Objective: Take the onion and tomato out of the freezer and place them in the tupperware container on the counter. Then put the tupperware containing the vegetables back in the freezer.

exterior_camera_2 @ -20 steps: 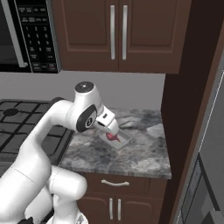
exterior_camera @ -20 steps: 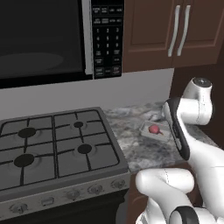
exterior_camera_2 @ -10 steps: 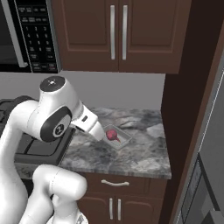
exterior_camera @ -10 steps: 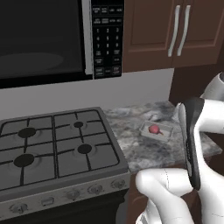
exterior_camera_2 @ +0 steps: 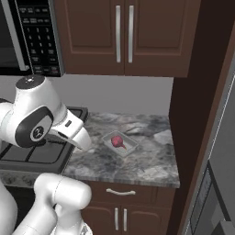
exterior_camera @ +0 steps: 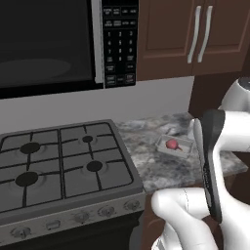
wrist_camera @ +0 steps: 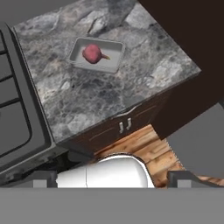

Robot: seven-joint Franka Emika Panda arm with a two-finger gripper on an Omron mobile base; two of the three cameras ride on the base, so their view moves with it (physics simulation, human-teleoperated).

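Observation:
The dull pinkish-red onion [wrist_camera: 92, 53] lies inside the pale tupperware container [wrist_camera: 114, 61] on the marbled counter [wrist_camera: 109, 96], toward its back. The right base view shows the onion [exterior_camera_2: 117, 142] in the container [exterior_camera_2: 131, 145] on the counter [exterior_camera_2: 137, 165], and so does the left base view: onion [exterior_camera: 172, 144], container [exterior_camera: 162, 146]. My gripper [wrist_camera: 113, 179] hangs high above the counter's front edge, well back from the container, with its fingertips [wrist_camera: 43, 178] wide apart and nothing between them. The freezer's pale grey side [exterior_camera_2: 222, 156] stands at the far right. The tomato is out of view.
A black gas stove [exterior_camera: 58, 161] adjoins the counter on the left, under a microwave [exterior_camera: 49, 44]. Dark wooden cabinets [exterior_camera_2: 124, 32] hang above. A tall dark panel [exterior_camera_2: 193, 114] bounds the counter on the right. My white arm [exterior_camera_2: 41, 119] stands over the stove's corner.
The arm has drawn back and up from the container, its big joint swinging left in the right base view. The onion stays in the container. The jaws stay open.

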